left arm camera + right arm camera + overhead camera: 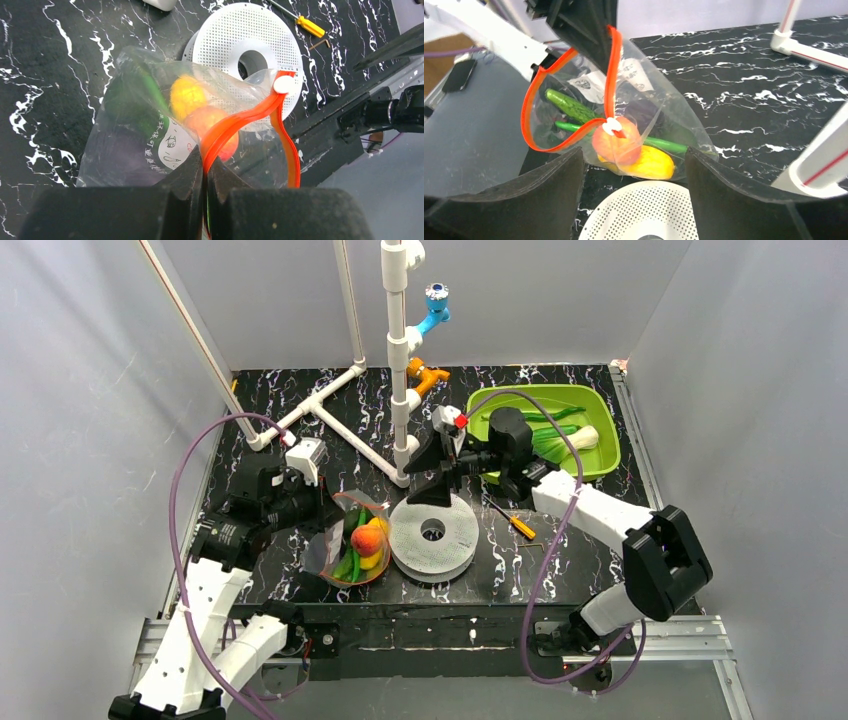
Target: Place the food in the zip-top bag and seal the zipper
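The clear zip-top bag (352, 540) lies left of centre, mouth gaping. Inside it show a peach-orange fruit (616, 142), a yellow fruit (649, 162), green peppers (573, 106) and a purple eggplant (644, 111). My left gripper (205, 159) is shut on the orange-red zipper (235, 125), holding that edge up; it also shows in the top view (318, 510). The zipper's white slider (284, 85) sits at the far end of the strip. My right gripper (634, 167) is open and empty, just right of the bag, facing its mouth. Bok choy (565, 440) and a green pepper (545, 415) lie in the tray.
A white perforated disc (432, 535) lies under my right gripper (432, 480), touching the bag's right side. The lime-green tray (600, 455) is at the back right. An orange-handled screwdriver (520, 525) lies right of the disc. White pipework (335, 420) stands behind.
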